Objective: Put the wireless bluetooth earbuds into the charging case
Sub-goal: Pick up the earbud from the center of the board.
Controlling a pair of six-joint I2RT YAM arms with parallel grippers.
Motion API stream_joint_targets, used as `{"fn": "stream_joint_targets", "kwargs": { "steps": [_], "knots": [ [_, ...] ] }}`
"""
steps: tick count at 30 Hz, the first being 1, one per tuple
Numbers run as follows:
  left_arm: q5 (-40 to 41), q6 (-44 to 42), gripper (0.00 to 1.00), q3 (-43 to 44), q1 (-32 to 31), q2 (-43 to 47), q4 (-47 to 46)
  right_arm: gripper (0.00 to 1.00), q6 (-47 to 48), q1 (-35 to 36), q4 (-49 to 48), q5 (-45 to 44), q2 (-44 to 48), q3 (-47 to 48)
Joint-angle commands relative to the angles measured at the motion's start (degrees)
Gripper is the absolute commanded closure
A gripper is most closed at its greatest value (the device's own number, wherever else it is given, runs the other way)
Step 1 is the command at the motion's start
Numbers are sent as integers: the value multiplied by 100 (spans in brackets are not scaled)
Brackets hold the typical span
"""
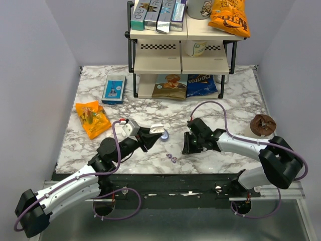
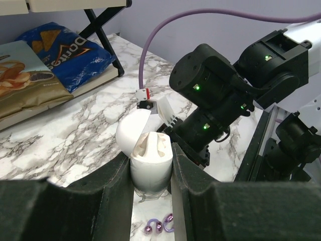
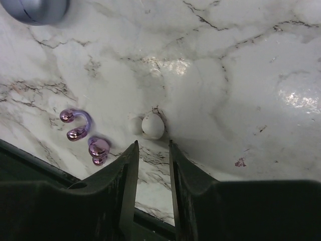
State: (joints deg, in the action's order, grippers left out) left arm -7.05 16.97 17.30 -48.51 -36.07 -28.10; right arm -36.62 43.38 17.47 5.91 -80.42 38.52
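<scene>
Earbuds [image 3: 98, 147] beside right gripper [image 3: 153, 146], seemingly apart.

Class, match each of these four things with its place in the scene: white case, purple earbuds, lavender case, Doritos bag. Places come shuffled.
Things
1. white case
2. purple earbuds
3. lavender case
4. Doritos bag

Places
a. on the lowest level of the shelf
b. clamped in the left gripper, lid open
c. loose on the table, near its front edge
d. on the table, right beside the white case

Pairs: 1-b, 2-c, 3-d, 4-a
</scene>
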Motion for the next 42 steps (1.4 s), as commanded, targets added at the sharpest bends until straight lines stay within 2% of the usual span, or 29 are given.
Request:
{"fn": "stream_joint_targets", "kwargs": {
  "steps": [1,20,23,25,32,40,42],
  "knots": [
    [81,-10,100,-7,-36,30,-73,62,-47,-31,-122,68,-88,-126],
    [99,25,100,-51,-36,109,-91,62,-21,-242,-394,6,-386,-99],
    [107,34,100,-69,-36,101,-73,67,15,-277,-429,24,-413,-117],
    [116,34,100,-60,-36,92,-91,73,41,-286,-429,33,-422,-117],
    [98,43,100,-60,-44,65,-108,81,94,-286,-420,50,-413,-108],
    [81,34,100,-51,-44,-5,-135,99,252,-286,-245,-99,-263,59],
    [81,43,100,-51,-44,-14,-126,99,278,-294,-183,-160,-220,103]
  ]
}}
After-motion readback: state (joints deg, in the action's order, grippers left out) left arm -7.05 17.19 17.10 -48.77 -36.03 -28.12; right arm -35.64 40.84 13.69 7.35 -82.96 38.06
